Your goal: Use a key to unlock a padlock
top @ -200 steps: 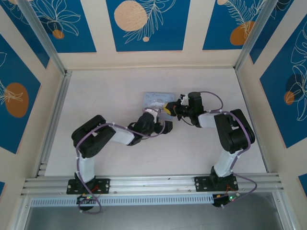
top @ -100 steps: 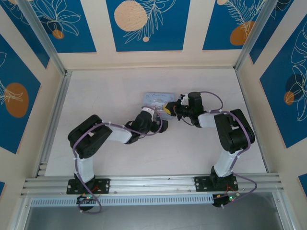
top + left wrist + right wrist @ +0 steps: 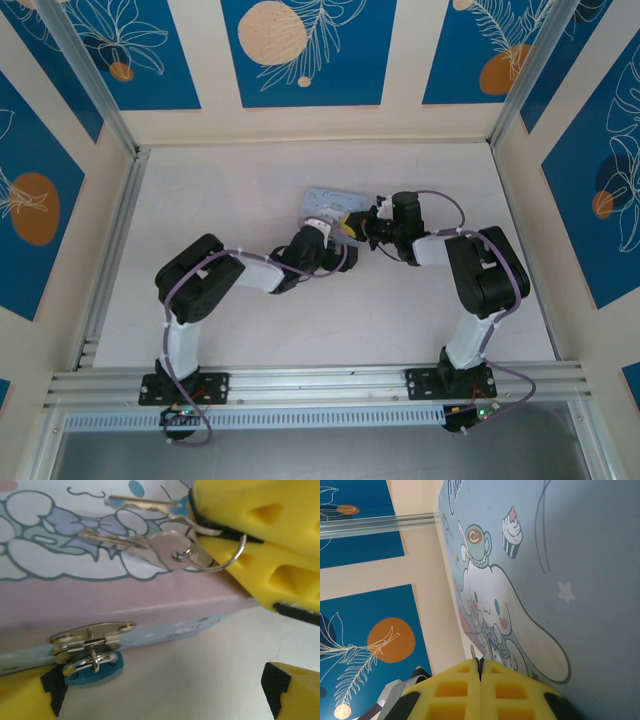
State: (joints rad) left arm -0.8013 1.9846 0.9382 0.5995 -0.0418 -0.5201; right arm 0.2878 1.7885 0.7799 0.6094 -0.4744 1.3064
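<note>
The pale blue cartoon tin (image 3: 100,605) lies close in front of the left wrist camera, its metal hasp facing it. The padlock (image 3: 92,664), a thin silver shackle on a small blue body, hangs from that hasp. My left gripper (image 3: 160,697) is open, with one yellow finger (image 3: 25,700) right beside the padlock. Two silver keys (image 3: 127,541) on a ring lie over the tin's lid, and my right gripper (image 3: 260,535) is shut on their ring end. In the right wrist view the shut fingers (image 3: 470,685) show key tips (image 3: 490,649) poking out. From above, both grippers meet at the tin (image 3: 325,198).
The tin sits mid-table on the white tabletop (image 3: 220,200). Blue patterned wall panels (image 3: 305,50) and an aluminium rail (image 3: 110,250) enclose the workspace. Bare table lies left and behind the tin.
The tin has shifted and turned slightly toward the far side. My left gripper has pushed closer to its front edge. The right gripper stays shut on the keys.
</note>
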